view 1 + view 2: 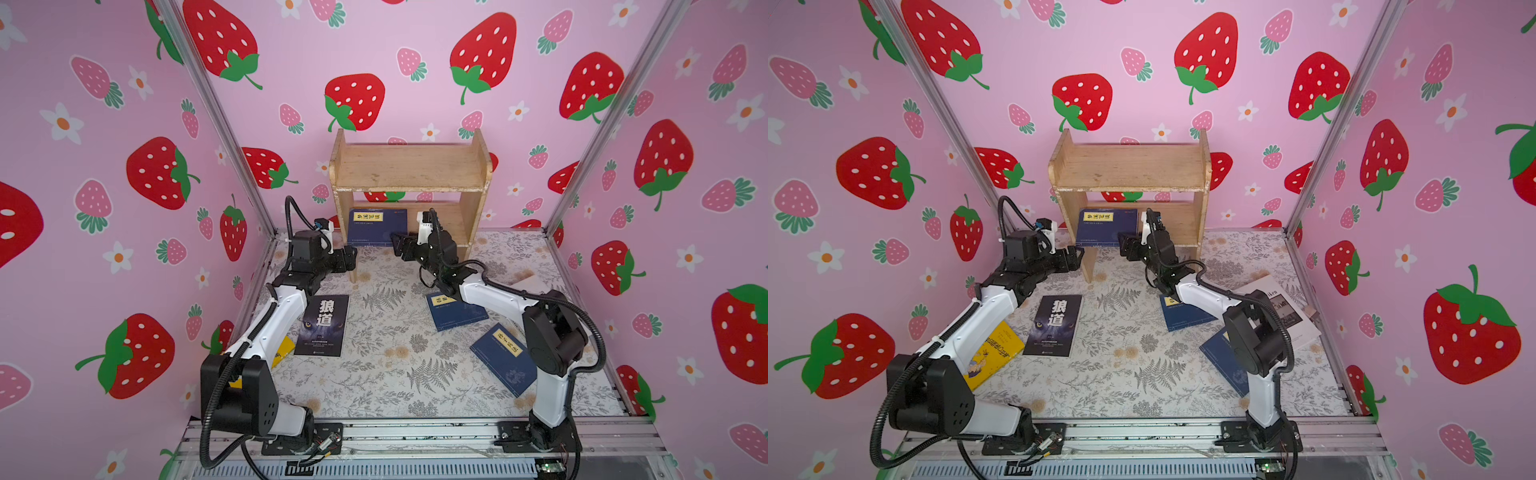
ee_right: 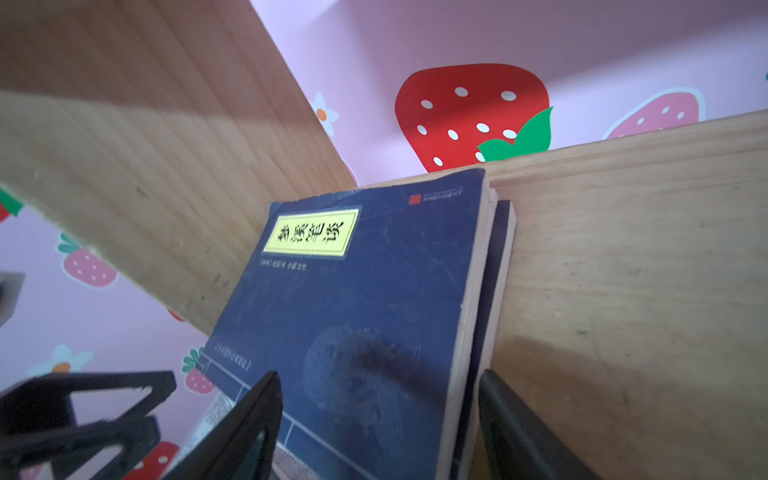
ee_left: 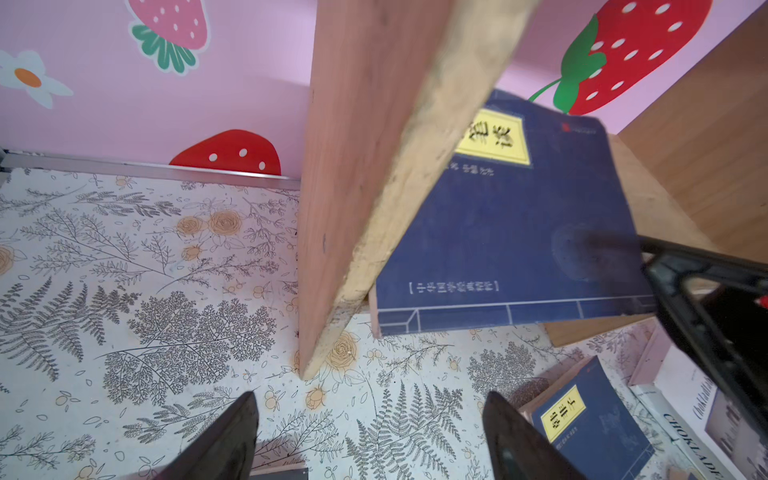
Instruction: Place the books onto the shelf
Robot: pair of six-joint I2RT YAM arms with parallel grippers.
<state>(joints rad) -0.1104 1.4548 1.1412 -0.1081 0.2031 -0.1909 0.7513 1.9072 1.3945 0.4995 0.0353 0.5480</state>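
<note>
My right hand [image 2: 376, 419] is released, jaws spread on either side of the navy book [image 1: 376, 226]. The book lies cover-up on the lower tier [image 1: 446, 218] of the shelf [image 1: 409, 166], against the left side panel [image 3: 353, 166], with a second navy book [image 2: 500, 257] under it. Its near end overhangs the tier's front edge. If a finger drags the cover as I back out, I judge it could slide onto the worktop [image 1: 395, 374]. My left hand [image 3: 370, 436], empty and spread, hovers just outside that panel and could bump it.
</note>
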